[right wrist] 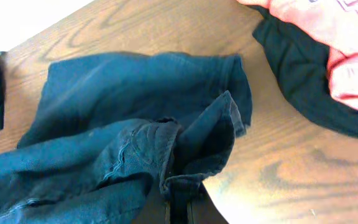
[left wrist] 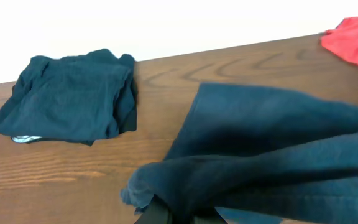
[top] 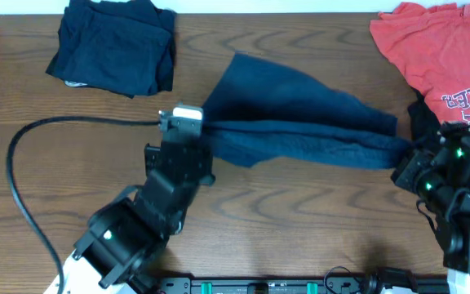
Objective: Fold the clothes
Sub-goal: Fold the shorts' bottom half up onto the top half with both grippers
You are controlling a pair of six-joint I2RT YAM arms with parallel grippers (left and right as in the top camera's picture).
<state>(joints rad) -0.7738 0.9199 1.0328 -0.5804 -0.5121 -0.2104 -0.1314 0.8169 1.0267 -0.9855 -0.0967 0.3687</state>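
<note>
We see the left gripper [top: 202, 129] and right gripper [top: 404, 166] pinching opposite edges of the navy shorts [top: 300, 122] (stretched between them); bare table [top: 300, 212] lies nearer.

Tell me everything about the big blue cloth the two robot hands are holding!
The blue garment is dark navy, soft and wrinkly. The right wrist view shows stitched seams and a hemmed edge. It is held stretched above the middle of the wooden table, doubled over along its length, with one flap spread flat behind. The left gripper is shut on one end and the right gripper is shut on the other.
</note>
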